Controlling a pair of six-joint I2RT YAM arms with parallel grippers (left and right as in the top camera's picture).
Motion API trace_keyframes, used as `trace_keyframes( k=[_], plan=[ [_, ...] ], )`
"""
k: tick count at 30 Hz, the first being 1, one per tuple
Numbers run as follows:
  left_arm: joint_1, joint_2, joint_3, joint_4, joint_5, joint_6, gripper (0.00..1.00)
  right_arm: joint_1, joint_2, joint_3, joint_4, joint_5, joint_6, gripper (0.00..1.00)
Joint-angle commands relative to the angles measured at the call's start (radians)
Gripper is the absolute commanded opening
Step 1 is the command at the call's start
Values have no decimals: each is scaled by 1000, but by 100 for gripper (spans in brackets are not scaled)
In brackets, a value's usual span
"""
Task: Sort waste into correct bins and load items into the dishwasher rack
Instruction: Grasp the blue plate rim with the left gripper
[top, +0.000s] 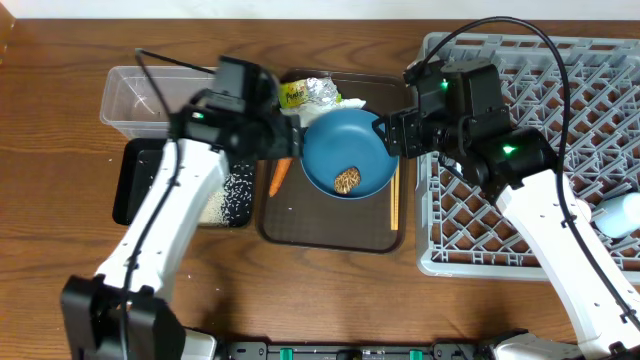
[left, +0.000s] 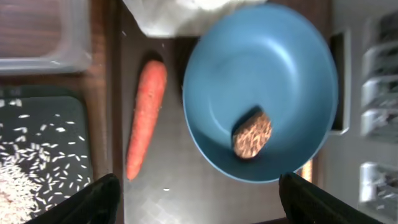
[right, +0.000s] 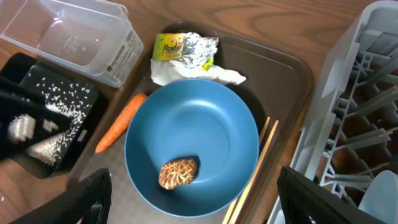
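i'm seeing a dark-blue plate carrying a brown speckled lump, an orange carrot, white rice dotting the black tray, and silver foil.

Table: rack, tub, serving tray

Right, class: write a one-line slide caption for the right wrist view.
Blue plate with a brown food lump on the serving tray, carrot on one side, chopsticks on the other.
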Motion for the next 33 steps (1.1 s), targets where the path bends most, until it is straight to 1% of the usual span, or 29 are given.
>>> trace_keyframes(
  k=[1,6,10,12,15,16,19,21,25,30,33],
  plan=[
    [-47,61,-15,18,-92,46,82,-4,-4,8,-2,8,12,78],
    [-90,173,-15,108,-105,59,82,-3,-4,8,-14,5,12,78],
    [-90,260,-15,156,-144,59,77,2,-3,8,-29,4,15,78],
    [-90,291,-15,186,-143,59,71,3,-3,8,-32,4,15,78],
    [-92,327,-15,216,-142,58,57,3,-3,8,-32,5,15,79],
    [-92,335,-15,220,-142,58,50,3,-3,8,-32,5,14,79],
    [-92,344,-15,232,-142,58,40,3,-3,8,-32,5,14,79],
    [-92,344,-15,242,-143,58,36,3,-3,8,-32,5,14,80],
    [-92,348,-15,263,-143,59,35,3,-3,8,-33,5,14,80],
    [-92,369,-15,306,-143,59,31,3,-3,8,-35,4,15,80],
    [-92,383,-15,308,-142,58,26,3,-3,8,-39,4,15,80]
  ],
)
